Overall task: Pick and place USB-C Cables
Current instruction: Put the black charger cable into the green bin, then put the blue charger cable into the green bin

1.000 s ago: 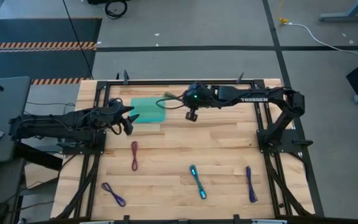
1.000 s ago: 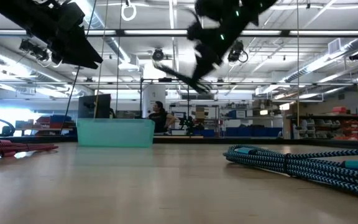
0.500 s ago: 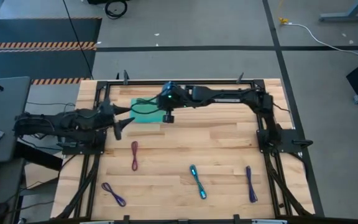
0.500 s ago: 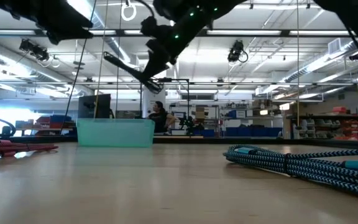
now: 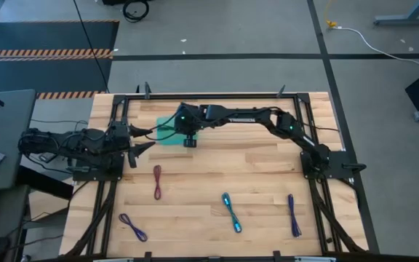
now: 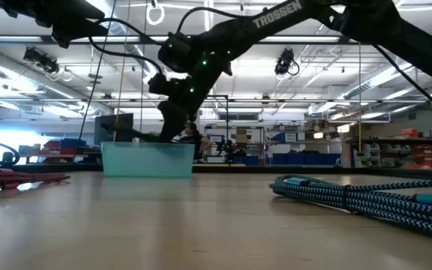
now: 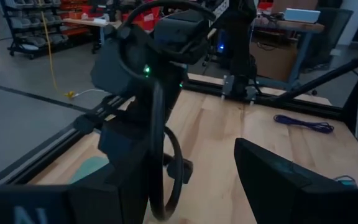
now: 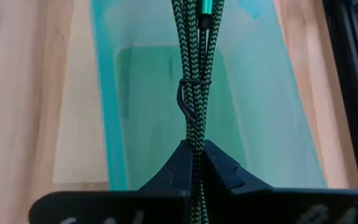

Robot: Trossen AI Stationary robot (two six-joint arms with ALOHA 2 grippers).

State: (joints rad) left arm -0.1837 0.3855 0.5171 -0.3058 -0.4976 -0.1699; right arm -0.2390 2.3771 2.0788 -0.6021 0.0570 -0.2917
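The right gripper (image 8: 193, 163) is squeezing tight on the green cable (image 8: 193, 93), and the cable is sticking straight out ahead of the fingers in one long, thin bundle with a small dark tie around its middle. Right under it, past the tips, the teal tray (image 8: 272, 118) is lying open, and its long side is running the same way as the cable, so the cable is lined up to fit inside. In the high view the right gripper (image 5: 188, 134) is hanging over the tray (image 5: 167, 120), near the edge of it that faces the open table. In the low view the cable (image 6: 137, 135) is poking out sideways just above the rim of the tray (image 6: 147, 160), and I cannot tell if it is touching the rim or not. So the drop is looking close: the gripper is needing only to go a little lower and let go, I think. The left gripper (image 5: 138, 148) is waiting just beside the tray, on the side away from the right arm's base, with its fingers spread apart and nothing in them. The other cables are lying well away from both grippers, out on the bare wood: the maroon cable (image 5: 157, 182) is nearest the left gripper, one purple cable (image 5: 133, 227) is farther out on that side, the blue cable (image 5: 231, 213) is in the middle, and the other purple cable (image 5: 294, 215) is lying closer to the right arm's base
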